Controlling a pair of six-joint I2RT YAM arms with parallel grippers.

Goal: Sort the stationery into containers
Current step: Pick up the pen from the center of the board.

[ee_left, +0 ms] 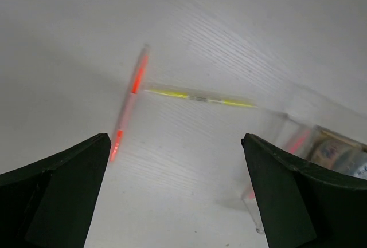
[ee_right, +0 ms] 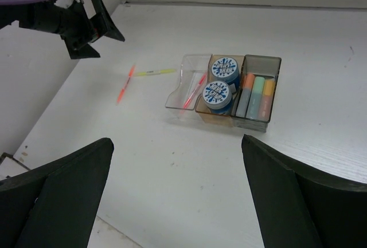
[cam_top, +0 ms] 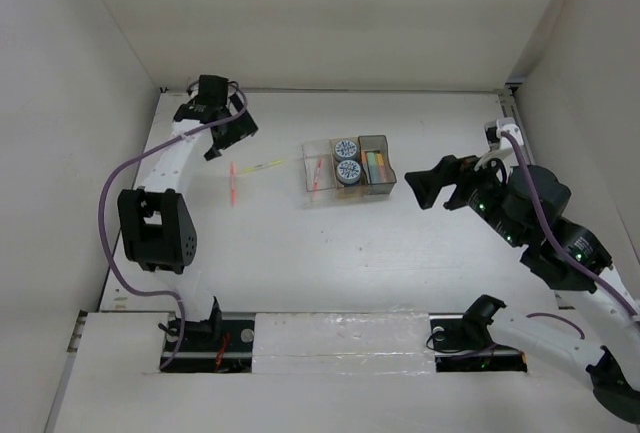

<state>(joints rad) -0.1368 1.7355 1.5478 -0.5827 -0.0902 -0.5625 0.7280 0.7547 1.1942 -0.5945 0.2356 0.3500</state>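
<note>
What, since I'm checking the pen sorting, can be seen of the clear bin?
The clear bin is a small rectangular box of see-through plastic, open at the top and standing upright on the white table. Seen from above, it is the left end of a row of three, with its right side against the amber bin. One thin red pen lies slanted inside it, and nothing else shows in it.
</note>
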